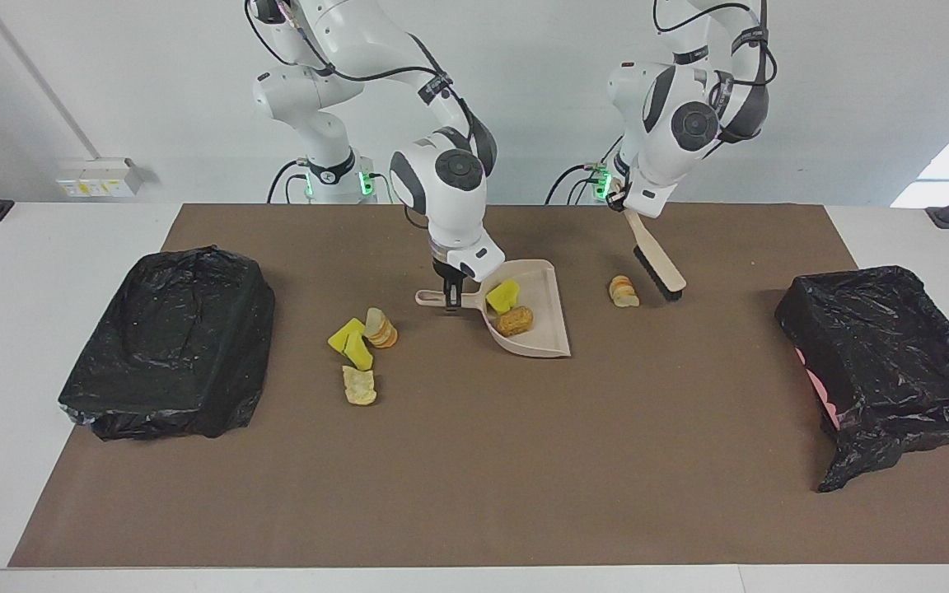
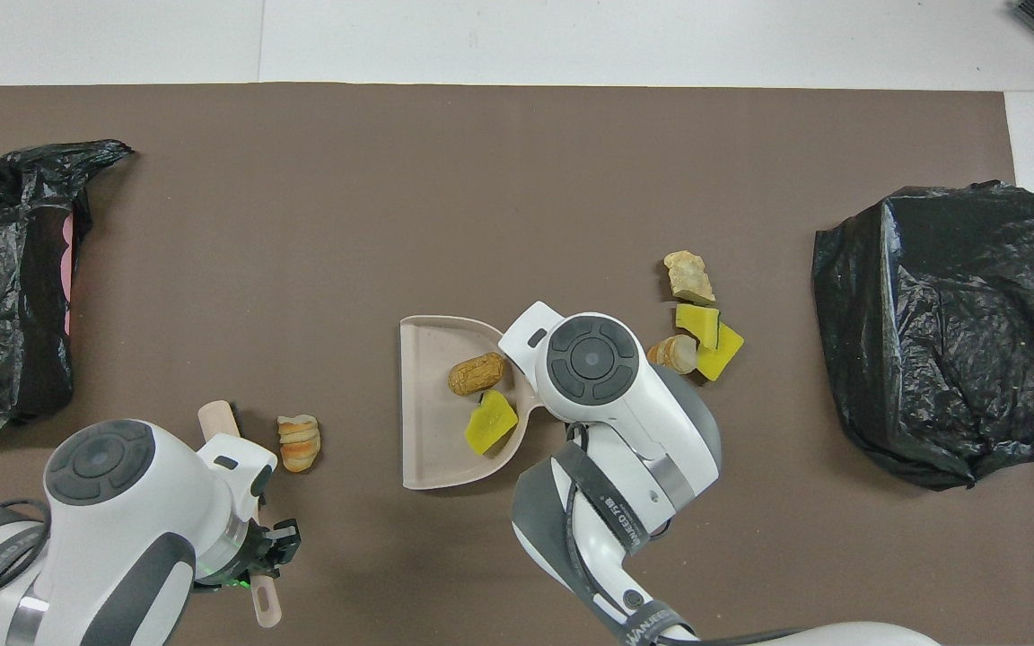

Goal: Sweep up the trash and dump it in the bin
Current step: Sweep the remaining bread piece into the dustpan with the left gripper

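My right gripper [image 1: 451, 293] is shut on the handle of the beige dustpan [image 1: 542, 323], which lies on the mat mid-table. In the pan [image 2: 427, 431] lie a yellow sponge chunk [image 1: 503, 294] and a golden-brown lump [image 1: 516, 321]. My left gripper [image 1: 628, 207] is shut on the handle of the beige brush [image 1: 657, 265], which slants down with its black bristles beside a stack of tan slices [image 1: 623, 291]. More trash lies toward the right arm's end: yellow sponge pieces [image 1: 349, 338], a slice stack [image 1: 381, 328] and a pale lump [image 1: 359, 385].
A black-bagged bin [image 1: 886, 354] stands at the left arm's end of the brown mat. A second black-bagged bin [image 1: 170, 342] stands at the right arm's end. Open mat stretches from the dustpan to the edge farthest from the robots.
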Motion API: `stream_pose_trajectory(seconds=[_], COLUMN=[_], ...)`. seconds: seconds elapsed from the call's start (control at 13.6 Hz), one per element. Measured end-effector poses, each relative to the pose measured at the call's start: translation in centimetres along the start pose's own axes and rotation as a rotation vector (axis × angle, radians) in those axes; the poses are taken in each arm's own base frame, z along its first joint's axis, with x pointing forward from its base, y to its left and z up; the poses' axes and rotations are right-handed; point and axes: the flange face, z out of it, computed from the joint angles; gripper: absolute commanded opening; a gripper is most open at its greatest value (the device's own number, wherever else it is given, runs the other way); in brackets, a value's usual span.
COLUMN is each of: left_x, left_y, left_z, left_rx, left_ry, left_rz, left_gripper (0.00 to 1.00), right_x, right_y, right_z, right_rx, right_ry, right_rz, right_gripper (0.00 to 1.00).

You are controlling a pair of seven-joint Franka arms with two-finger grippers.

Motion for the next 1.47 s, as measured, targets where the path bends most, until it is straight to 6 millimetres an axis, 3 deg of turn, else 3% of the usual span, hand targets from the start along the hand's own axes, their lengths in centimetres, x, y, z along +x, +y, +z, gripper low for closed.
stream_pose_trajectory(seconds=[0.22, 0.37, 0.51, 0.95, 1.25, 1.47], left_x=[0.3, -0.2, -0.5, -2.7, -4.8, -3.8], left_y=[1.1, 3.8, 6.1, 10.7, 15.1, 14.8], left_z=[1.9, 2.6, 3.1, 1.8, -1.1, -2.3], left_rx=[-0.027, -0.073, -0.112, -0.149, -0.187, -0.167], left_ry=[0.042, 0.074, 0.088, 0.1, 0.112, 0.053], left_rz=[0.016, 0.053, 0.085, 0.374, 0.459, 0.44], left_gripper=[0.0, 0.0, 0.0, 0.0, 0.0, 0.0], right_x=[2.2, 3.4, 3.4, 3.0, 3.1, 3.1], right_y=[-1.9, -3.0, -3.0, -2.8, -2.8, -2.8], right_z=[-0.9, -1.0, -1.0, -1.0, -1.0, -1.0], right_rx=[0.052, 0.057, 0.057, 0.059, 0.059, 0.059], right_ry=[-0.052, -0.065, -0.067, -0.075, -0.074, -0.074], right_rz=[0.101, 0.142, 0.152, 0.157, 0.157, 0.159], right_gripper=[0.0, 0.0, 0.0, 0.0, 0.0, 0.0])
